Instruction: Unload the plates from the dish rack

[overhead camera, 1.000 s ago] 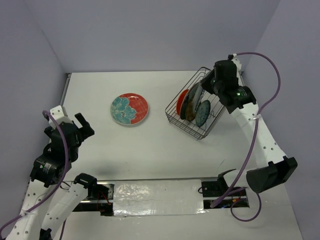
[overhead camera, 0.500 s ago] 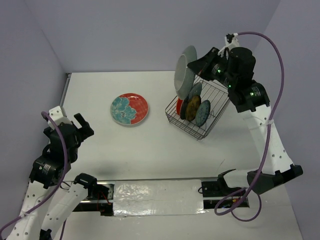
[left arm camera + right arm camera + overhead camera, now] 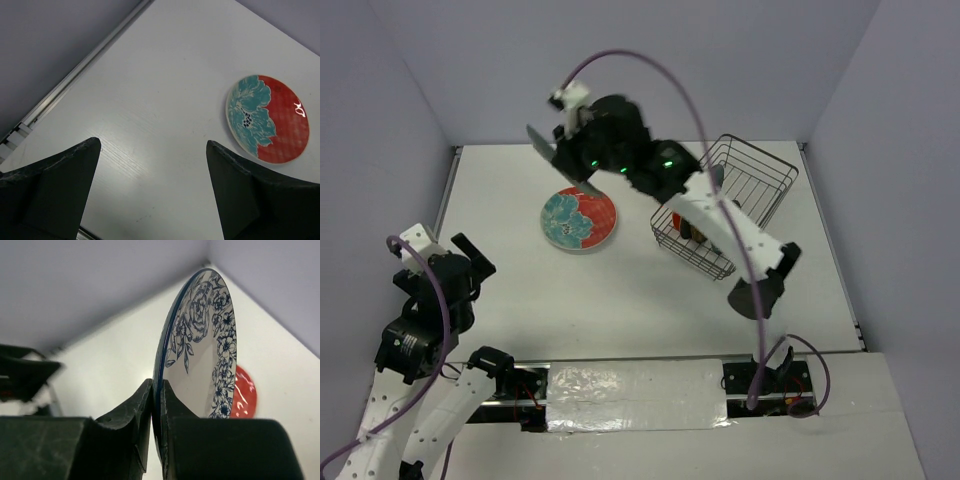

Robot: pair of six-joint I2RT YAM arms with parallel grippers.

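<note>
My right gripper [image 3: 578, 152] is shut on the rim of a large plate [image 3: 544, 144] with a dark back and a white face with blue flowers [image 3: 205, 350]. It holds the plate on edge, high above the table's far left part, just beyond the red-and-teal floral plate [image 3: 579, 218], which lies flat on the table. In the right wrist view the fingers [image 3: 140, 400] pinch the rim, and the floral plate [image 3: 246, 396] shows behind. The wire dish rack [image 3: 760, 178] stands at the far right; its remaining plates [image 3: 692, 228] are mostly hidden by my right arm. My left gripper [image 3: 468, 262] is open and empty.
The left wrist view shows the floral plate [image 3: 267, 120] and a metal strip [image 3: 75, 70] along the table's left edge. Grey walls close the back and both sides. A taped strip [image 3: 630, 395] runs along the near edge between the arm bases.
My right arm has lifted the large plate out of the rack and swung it far left, to above the floral plate. My left arm has shifted slightly down and left.
</note>
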